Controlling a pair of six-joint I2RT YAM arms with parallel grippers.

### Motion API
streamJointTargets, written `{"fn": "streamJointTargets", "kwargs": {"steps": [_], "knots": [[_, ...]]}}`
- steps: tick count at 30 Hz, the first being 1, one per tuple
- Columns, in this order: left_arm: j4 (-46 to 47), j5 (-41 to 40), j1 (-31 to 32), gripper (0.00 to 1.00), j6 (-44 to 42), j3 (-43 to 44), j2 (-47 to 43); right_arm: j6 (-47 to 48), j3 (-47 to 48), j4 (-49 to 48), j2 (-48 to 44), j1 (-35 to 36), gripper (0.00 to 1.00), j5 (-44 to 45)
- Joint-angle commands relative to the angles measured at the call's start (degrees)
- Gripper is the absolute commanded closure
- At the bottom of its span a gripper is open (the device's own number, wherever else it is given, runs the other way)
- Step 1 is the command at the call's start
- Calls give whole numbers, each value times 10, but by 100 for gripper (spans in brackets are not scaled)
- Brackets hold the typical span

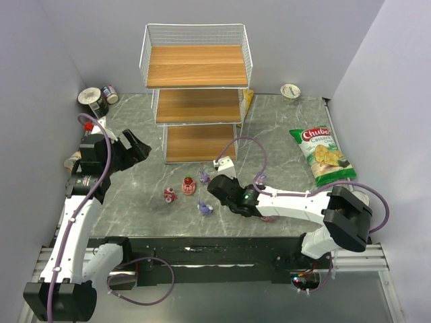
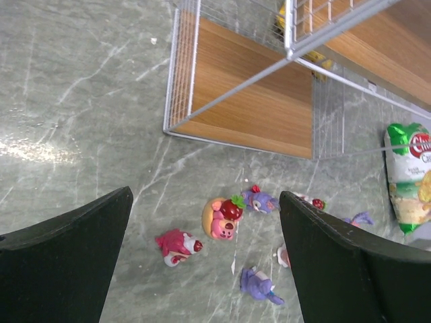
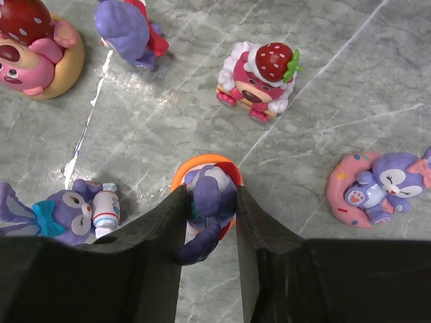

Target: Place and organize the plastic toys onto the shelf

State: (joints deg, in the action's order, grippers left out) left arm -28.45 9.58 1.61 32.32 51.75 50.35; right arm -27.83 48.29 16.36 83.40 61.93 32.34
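Purple plastic filled the gap in the right gripper [image 3: 210, 195]. A purple bunny [image 3: 211, 183] on an orange base stood upright on the grey bench [image 1: 135, 195], and one black finger lay against each of its flanks. It looked pinched, though its base rested on the bench. Its long axis ran straight up toward the wrist camera, so a lift would go along that line.

A pink bear [image 3: 259, 74] with a strawberry hat and a bunny in a pink ring [image 3: 377, 188] stood near but apart from the fingers. Neither blocked a rise.

The shelf [image 1: 195, 65] lay beyond the toys, away from the arm bases. Its lowest board [image 1: 199, 142] faced them with an open front, just past the right gripper. The carry judged to follow was therefore up, then forward.

The left gripper [image 2: 205, 195] hung spread wide and empty. It stood off to the left of the toys, so the right arm was clearly the nearer one.
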Motion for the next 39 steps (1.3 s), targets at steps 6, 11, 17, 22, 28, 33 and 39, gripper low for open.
{"fn": "streamJointTargets", "kwargs": {"steps": [6, 11, 17, 22, 28, 33, 39], "knots": [[44, 163, 1, 4, -44, -30, -34, 37, 50, 74, -90, -5, 100, -5], [86, 290, 8, 4, -54, -50, -39, 57, 96, 123, -155, -30, 100, -73], [126, 327, 31, 4, -19, -39, -25, 75, 148, 141, -206, -90, 100, -192], [182, 313, 47, 4, 0, -44, -18, 87, 186, 155, -214, -114, 100, -258], [255, 294, 124, 4, 11, -36, 6, 91, 246, 183, -199, -131, 100, -350], [272, 289, 218, 3, -13, -16, 37, 82, 261, 189, -204, -146, 100, -415], [303, 295, 300, 3, -20, 4, 65, 83, 258, 194, -207, -151, 100, -461]]}}
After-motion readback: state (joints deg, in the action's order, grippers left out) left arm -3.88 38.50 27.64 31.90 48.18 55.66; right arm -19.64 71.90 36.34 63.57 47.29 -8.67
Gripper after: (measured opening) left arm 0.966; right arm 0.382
